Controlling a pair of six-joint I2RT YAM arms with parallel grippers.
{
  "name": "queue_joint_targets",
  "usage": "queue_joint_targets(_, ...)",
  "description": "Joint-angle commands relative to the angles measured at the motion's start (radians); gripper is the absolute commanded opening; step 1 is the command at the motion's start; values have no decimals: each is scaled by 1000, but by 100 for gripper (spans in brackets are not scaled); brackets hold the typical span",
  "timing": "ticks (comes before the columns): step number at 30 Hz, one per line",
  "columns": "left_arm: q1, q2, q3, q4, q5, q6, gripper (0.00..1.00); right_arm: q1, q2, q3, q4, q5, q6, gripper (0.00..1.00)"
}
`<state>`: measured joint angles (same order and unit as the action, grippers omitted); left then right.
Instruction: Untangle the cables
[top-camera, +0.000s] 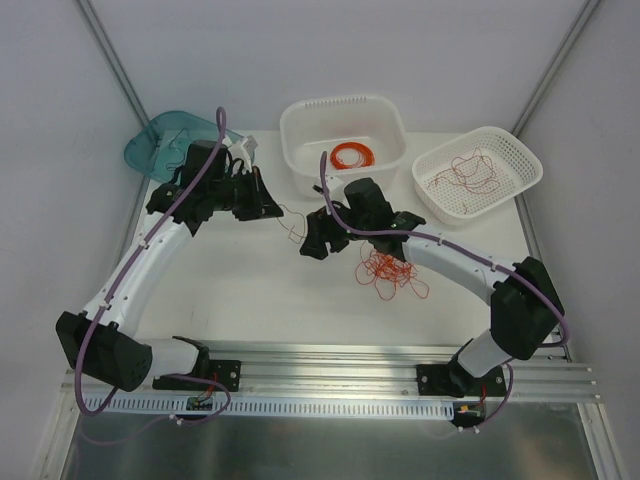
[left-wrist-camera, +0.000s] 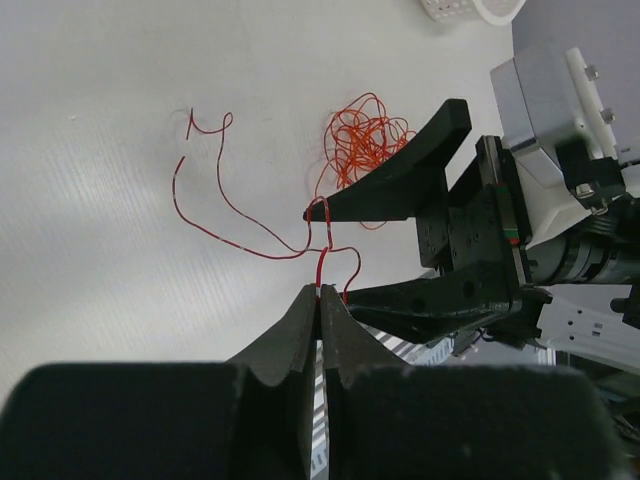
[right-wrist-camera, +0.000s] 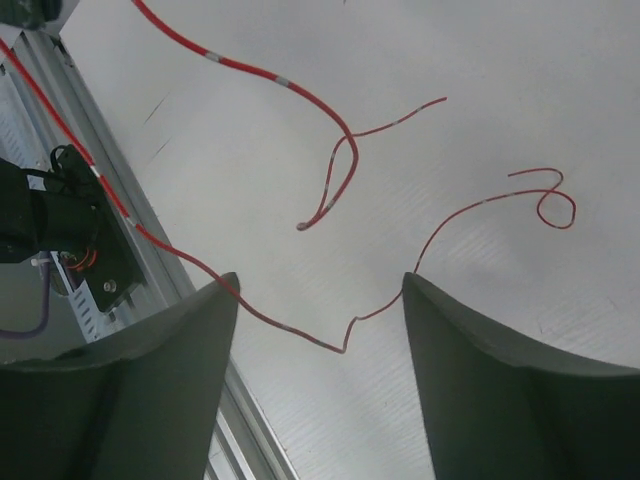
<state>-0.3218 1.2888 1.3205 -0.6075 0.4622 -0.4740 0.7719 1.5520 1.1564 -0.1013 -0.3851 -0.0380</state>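
Pinched in the clenched fingertips of the left gripper (left-wrist-camera: 320, 292), right under its wrist lens, is a hair-thin red strand (left-wrist-camera: 225, 205). It rises from the pinch, kinks into a small loop, then trails across the white table (left-wrist-camera: 100, 280) to a curled free end. The right gripper (left-wrist-camera: 335, 250) stands just beyond the pinch with its jaws spread. Its own camera shows the strand dipping across the gap from one fingertip to the other, at or near both, with nothing clamped. Near it but apart lies the tangle (left-wrist-camera: 360, 145), a loose heap of orange-red wire on the table beside the right forearm. Whether the held strand runs into it I cannot tell. Farther out, a white basket (top-camera: 300, 115) holds a neat orange ring coil (top-camera: 352, 155). A second basket (top-camera: 520, 150) at the right holds loose wires (top-camera: 465, 175), and a teal bin (top-camera: 160, 145) sits far left. The main danger, as I judge it, is the kink. If the right jaws close on the loop and the arms draw apart, it could cinch into a tight knot. So fine a wire could also slip from the left pinch under any pull. The open jaws might also close beside it and grip nothing.
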Motion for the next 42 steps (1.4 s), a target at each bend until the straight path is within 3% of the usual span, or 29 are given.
queue_joint_targets(1, -8, -42, -17, 23, -2, -15, 0, 12, 5, 52, 81, -63, 13, 64)
queue_joint_targets(2, -8, -45, -20, 23, -22, -12, 0, 10, -3, 49, 78, -64, 10, 45)
queue_joint_targets(4, -8, -49, -33, 26, -59, -3, 0, 12, -38, 46, 43, -54, -3, 23)
queue_joint_targets(5, -8, -51, -40, 25, -104, 0, 0, 12, -50, 46, 26, -37, -20, 6)
queue_joint_targets(6, -8, -54, -53, 25, -128, 11, 0, 12, -81, 46, -10, -28, -32, 1)
queue_joint_targets(10, -3, -51, -83, 26, -220, 31, 0, 10, -151, 57, -100, 2, -77, 1)
queue_joint_targets(13, -3, -45, -84, 29, -231, 38, 11, 7, -202, 66, -150, 32, -89, 1)
queue_joint_targets(16, -3, -57, -78, 41, -224, 64, 30, 1, -230, 104, -205, 66, -97, 1)
queue_joint_targets(17, -3, -66, -84, 54, -226, 70, 44, 1, -233, 126, -218, 78, -97, 1)
queue_joint_targets(18, -2, -86, -86, 61, -232, 84, 52, -3, -237, 138, -242, 84, -103, 1)
queue_joint_targets(21, -2, -141, -102, 89, -247, 107, 71, -16, -245, 186, -281, 104, -114, 1)
queue_joint_targets(24, -2, -210, -151, 133, -264, 126, 82, -40, -251, 245, -313, 124, -112, 1)
queue_joint_targets(28, -2, -308, -245, 202, -295, 144, 88, -101, -254, 319, -350, 162, -100, 1)
queue_joint_targets(35, -3, -431, -447, 284, -218, 210, 89, -261, -254, 422, -400, 279, -69, 1)
queue_joint_targets(42, -3, -464, -609, 299, -301, 225, 99, -450, -239, 463, -362, 357, -65, 1)
